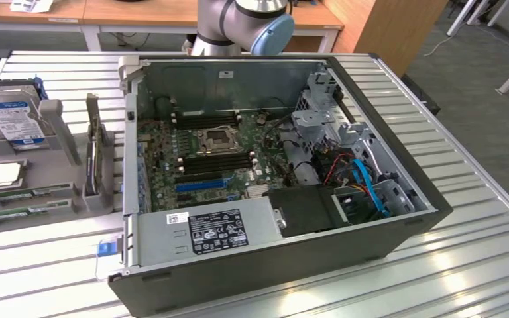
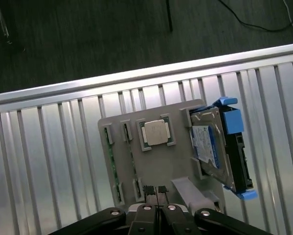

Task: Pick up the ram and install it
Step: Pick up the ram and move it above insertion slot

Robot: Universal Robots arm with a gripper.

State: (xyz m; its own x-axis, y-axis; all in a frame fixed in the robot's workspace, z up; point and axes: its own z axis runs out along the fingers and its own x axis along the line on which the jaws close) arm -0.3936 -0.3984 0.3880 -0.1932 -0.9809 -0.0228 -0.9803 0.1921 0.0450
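The ram shows as two slim green sticks standing on edge in slots of a grey holder [image 2: 153,166]: one stick [image 2: 113,164] and a second [image 2: 130,159] beside it. In the exterior view the same sticks [image 1: 16,196] [image 1: 14,214] lie at the holder's [image 1: 60,119] near end, at that view's left. My gripper [image 2: 156,191] hangs above the holder, its fingertips pressed together with nothing between them, well apart from the sticks. Black memory slots [image 1: 215,162] run across the motherboard inside the open computer case [image 1: 396,232].
A square silver processor chip [image 2: 156,132] and a blue-and-silver hard drive [image 2: 217,147] share the holder. An upright grey post rises from the holder, beside the case. Everything rests on a slatted metal table [image 1: 466,265]. The arm's base [image 1: 236,20] rises behind the case.
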